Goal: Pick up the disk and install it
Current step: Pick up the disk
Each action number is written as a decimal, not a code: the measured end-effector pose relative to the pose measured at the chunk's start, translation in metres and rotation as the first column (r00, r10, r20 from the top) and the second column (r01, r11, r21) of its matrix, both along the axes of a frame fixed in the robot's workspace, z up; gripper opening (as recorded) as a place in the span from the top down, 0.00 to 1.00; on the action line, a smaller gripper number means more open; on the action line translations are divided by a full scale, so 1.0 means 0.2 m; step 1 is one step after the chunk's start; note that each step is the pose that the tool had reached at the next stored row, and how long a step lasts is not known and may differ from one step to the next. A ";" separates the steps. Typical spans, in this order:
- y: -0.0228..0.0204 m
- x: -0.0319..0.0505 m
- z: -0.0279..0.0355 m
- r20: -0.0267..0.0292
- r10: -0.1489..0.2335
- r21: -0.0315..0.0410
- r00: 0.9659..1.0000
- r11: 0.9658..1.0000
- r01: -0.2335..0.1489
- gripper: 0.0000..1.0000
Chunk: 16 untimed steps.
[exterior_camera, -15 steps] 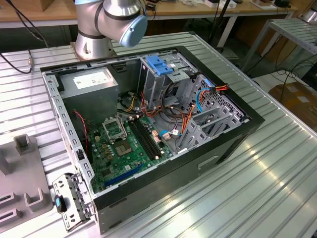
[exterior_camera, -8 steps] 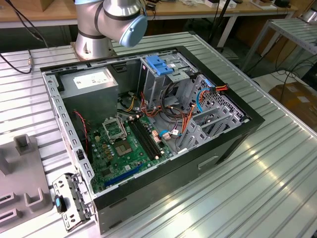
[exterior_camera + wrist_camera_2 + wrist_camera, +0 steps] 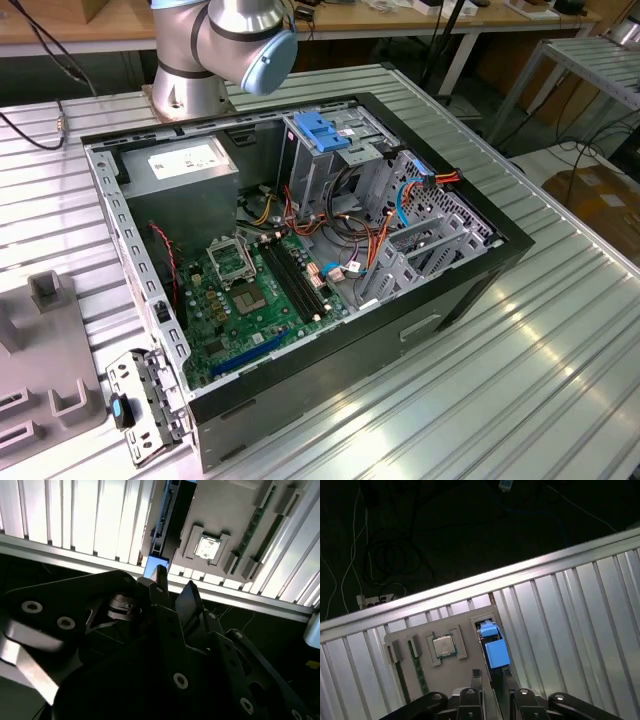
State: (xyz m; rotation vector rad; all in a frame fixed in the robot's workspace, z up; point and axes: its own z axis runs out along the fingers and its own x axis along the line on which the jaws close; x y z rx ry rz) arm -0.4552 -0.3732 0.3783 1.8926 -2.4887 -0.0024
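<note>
Grey moulded fixture tray (image 3: 50, 370) lying at exterior view's left on ribbed aluminium table (image 3: 520, 380). Open black computer case (image 3: 330, 385) sitting mid-table, with silver-and-blue arm base (image 3: 225, 45) standing beyond it. Blue plastic bracket (image 3: 322, 130) topping metal drive cage (image 3: 345, 175) inside case. In first wrist view, tray carrying green memory stick (image 3: 418, 672), square silver processor chip (image 3: 444, 646), and flat disk (image 3: 494, 647) in blue plastic frame, standing on edge in slot. Black gripper (image 3: 491, 674) hovering above disk, apart from it, fingers parted, clasping nothing.
</note>
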 end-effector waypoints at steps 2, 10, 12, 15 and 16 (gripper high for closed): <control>0.000 0.000 -0.009 0.001 0.027 0.000 1.000 1.000 -0.027 0.58; 0.000 -0.004 -0.061 0.002 0.187 0.000 0.982 0.982 -0.187 0.57; 0.000 -0.007 -0.069 0.003 0.204 0.000 0.979 0.979 -0.204 0.57; 0.000 -0.011 -0.088 0.003 0.237 0.001 0.972 0.972 -0.237 0.50; 0.000 -0.014 -0.098 0.004 0.251 0.003 0.968 0.968 -0.251 0.50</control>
